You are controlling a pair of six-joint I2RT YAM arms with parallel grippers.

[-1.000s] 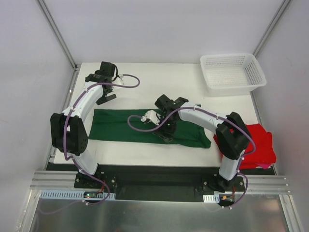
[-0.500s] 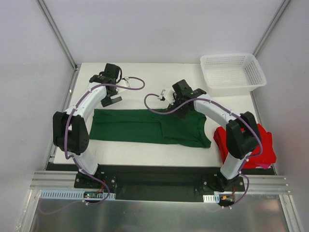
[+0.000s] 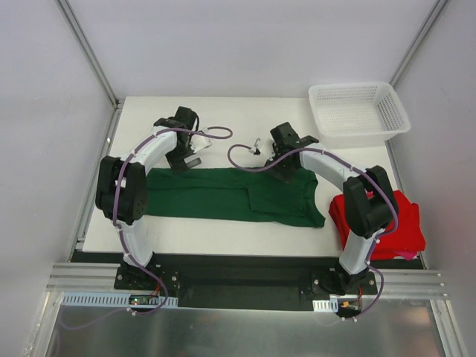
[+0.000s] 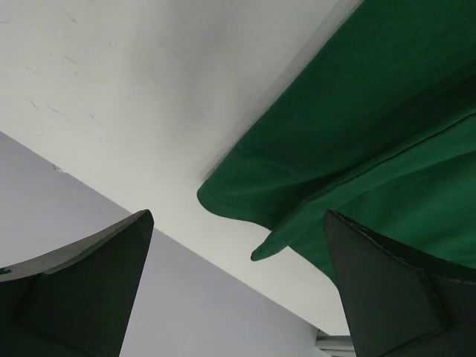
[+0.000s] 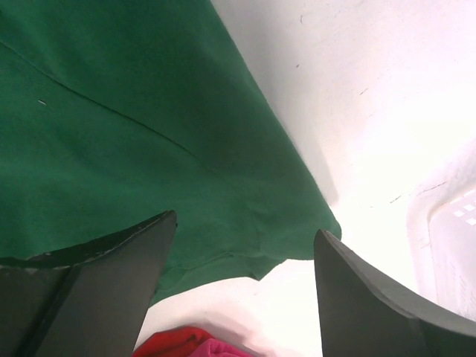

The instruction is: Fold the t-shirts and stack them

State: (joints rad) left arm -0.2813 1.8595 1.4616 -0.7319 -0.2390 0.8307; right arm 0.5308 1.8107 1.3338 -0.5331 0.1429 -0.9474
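From above, we see only part of the red t-shirt [image 3: 405, 223] at the worktop's [image 3: 223, 232] near right corner, because the right arm [image 3: 364, 212] covers its left side. The green t-shirt [image 3: 216, 195] loses stretches of its far edge under the left gripper [image 3: 186, 158] and the right gripper [image 3: 285, 169]. Both are too small and dark there for us to tell their fingers apart.

In the left wrist view the green t-shirt runs off the right and top edges, and the fingers [image 4: 82, 290] are cut off at the bottom. In the right wrist view it leaves by the top and left edges. There the red t-shirt is a sliver at the bottom edge, and the basket [image 5: 454, 223], washed out, is cut by the right edge.
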